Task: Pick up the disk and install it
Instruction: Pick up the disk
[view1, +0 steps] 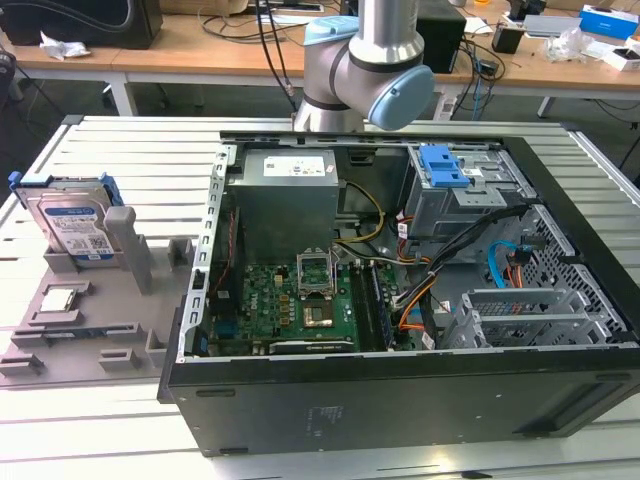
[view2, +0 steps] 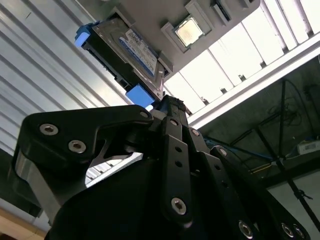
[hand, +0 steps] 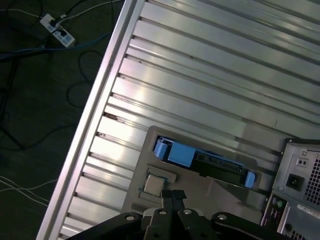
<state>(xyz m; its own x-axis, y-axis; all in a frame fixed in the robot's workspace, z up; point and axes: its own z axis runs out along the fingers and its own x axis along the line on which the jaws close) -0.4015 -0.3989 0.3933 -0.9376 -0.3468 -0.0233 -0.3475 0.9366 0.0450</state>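
Disk (view1: 72, 222) not yet picked. It stands on edge, leaning in the grey fixture (view1: 60, 330) on the ribbed tabletop (view1: 130, 150), at the exterior view's left, beside the open PC case (view1: 400, 390). In the first wrist view the gripper (hand: 173, 196) hangs above the fixture, jaws pressed together and holding nothing. The disk lies beyond the jaw tips with a clear gap, blue carrier edge facing up. Its long axis looks crosswise to the jaws' line.
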